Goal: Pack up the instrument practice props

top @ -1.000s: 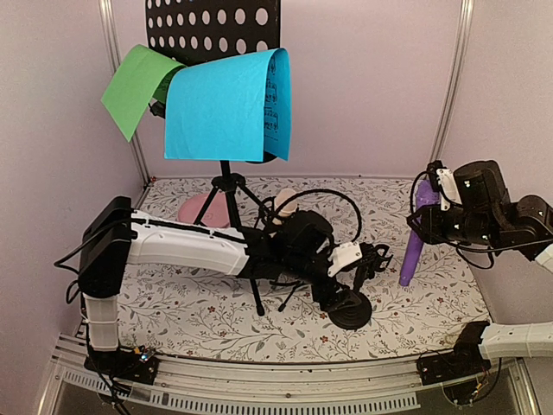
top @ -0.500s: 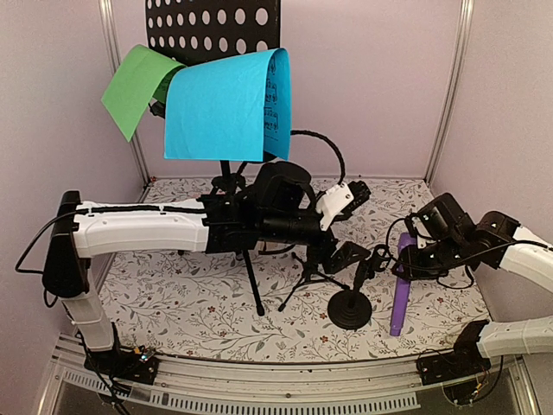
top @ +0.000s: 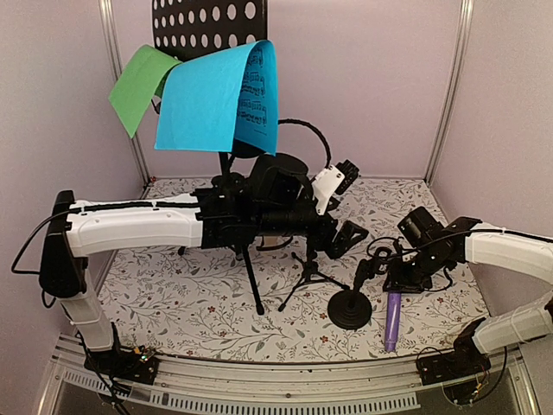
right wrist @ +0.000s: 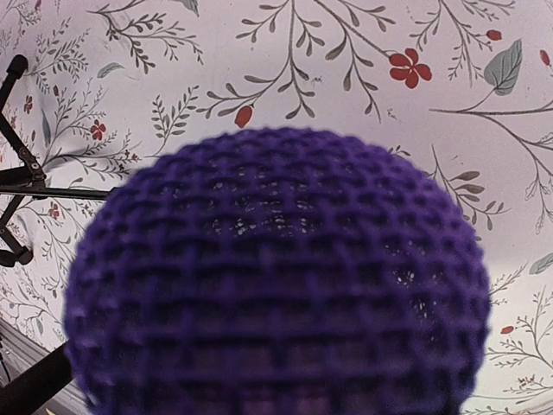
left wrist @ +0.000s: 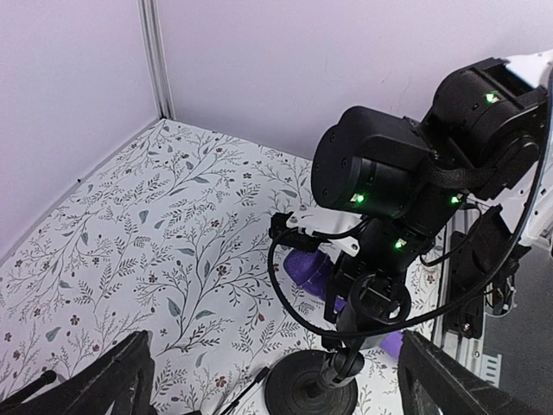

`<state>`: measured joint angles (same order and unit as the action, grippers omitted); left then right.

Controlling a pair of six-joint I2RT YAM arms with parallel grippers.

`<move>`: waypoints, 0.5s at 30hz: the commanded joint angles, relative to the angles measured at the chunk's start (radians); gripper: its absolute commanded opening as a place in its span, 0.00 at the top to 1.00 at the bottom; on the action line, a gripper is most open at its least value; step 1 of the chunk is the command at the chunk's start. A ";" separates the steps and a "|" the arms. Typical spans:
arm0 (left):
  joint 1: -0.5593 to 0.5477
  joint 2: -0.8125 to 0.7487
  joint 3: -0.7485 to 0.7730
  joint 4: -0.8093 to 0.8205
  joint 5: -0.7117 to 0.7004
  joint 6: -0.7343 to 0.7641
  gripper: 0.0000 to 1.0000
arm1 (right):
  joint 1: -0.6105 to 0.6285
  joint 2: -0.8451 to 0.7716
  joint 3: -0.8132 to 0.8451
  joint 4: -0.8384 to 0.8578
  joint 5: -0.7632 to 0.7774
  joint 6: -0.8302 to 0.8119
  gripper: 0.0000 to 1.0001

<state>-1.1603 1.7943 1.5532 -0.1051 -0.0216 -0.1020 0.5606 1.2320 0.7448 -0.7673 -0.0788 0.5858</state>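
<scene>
Floral table [top: 190, 311]: one purple microphone [top: 393, 318], two supports [top: 350, 309], two papers [top: 212, 99].

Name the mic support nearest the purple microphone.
The round-based support, just left of the purple microphone. The tripod-legged support stands farther left.

The round-based support [top: 350, 309] sits between the tripod support [top: 307, 273] and the microphone [top: 392, 321].

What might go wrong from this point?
The purple microphone in the right gripper is close beside the round-base mic support; a swing may topple it. The left arm crosses the music rack's pole; a nudge may tip it and shed the draped blue sheet.
</scene>
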 commanded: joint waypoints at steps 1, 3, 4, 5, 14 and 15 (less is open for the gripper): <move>0.008 -0.076 0.021 -0.002 -0.045 -0.041 0.01 | -0.015 0.023 -0.009 0.061 0.033 -0.017 0.70; 0.008 -0.086 0.007 0.001 -0.063 -0.051 0.01 | -0.017 0.026 0.001 0.067 0.033 -0.020 0.64; 0.008 -0.090 -0.002 0.003 -0.068 -0.057 0.01 | -0.019 0.028 0.005 0.067 0.035 -0.022 0.62; 0.009 -0.094 -0.012 0.008 -0.083 -0.061 0.01 | -0.019 0.027 0.007 0.068 0.038 -0.023 0.60; 0.028 -0.095 -0.053 0.033 -0.153 -0.066 0.01 | -0.024 -0.019 0.026 0.067 0.089 -0.017 0.27; 0.029 -0.095 -0.052 0.033 -0.151 -0.061 0.01 | -0.023 -0.025 0.037 0.061 0.092 -0.016 0.25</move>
<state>-1.1545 1.7351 1.5021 -0.1165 -0.1436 -0.1585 0.5457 1.2404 0.7444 -0.7158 -0.0273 0.5671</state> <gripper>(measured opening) 0.992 0.716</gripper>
